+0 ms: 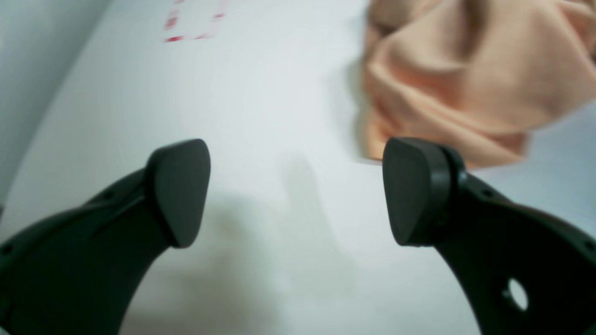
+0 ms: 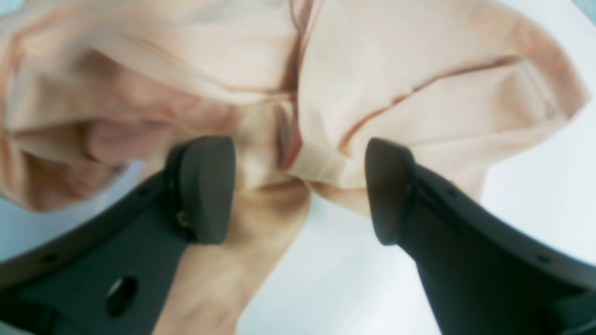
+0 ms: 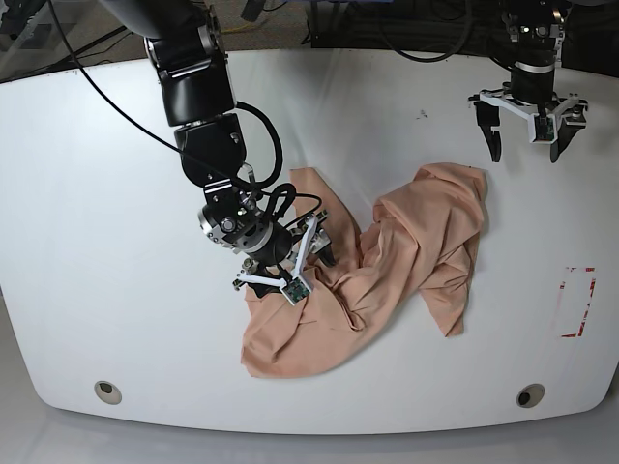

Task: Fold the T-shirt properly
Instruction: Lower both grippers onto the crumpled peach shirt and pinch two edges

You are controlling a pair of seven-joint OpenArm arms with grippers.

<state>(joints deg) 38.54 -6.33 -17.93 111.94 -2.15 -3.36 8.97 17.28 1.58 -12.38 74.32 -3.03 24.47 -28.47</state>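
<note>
1. Left wrist view: the left gripper (image 1: 295,190) has its black jaws spread wide over the bare white table (image 1: 260,116), holding nothing. The crumpled peach thin-fabric T-shirt (image 1: 447,79) lies ahead and off to one side, near one pad but not between them.

2. Right wrist view: the right gripper (image 2: 300,186) hovers above the heaped cloth, jaws well apart, with a bunched fold showing between the pads — no pinch that I can see.

3. Base view: the shirt sprawls in a twisted heap mid-table; the right arm hovers over its left side, the left hangs well clear beyond its far corner. To do this well, I'd say close on a single hem edge, not a wad, then lift and spread it flat before any folding.
</note>
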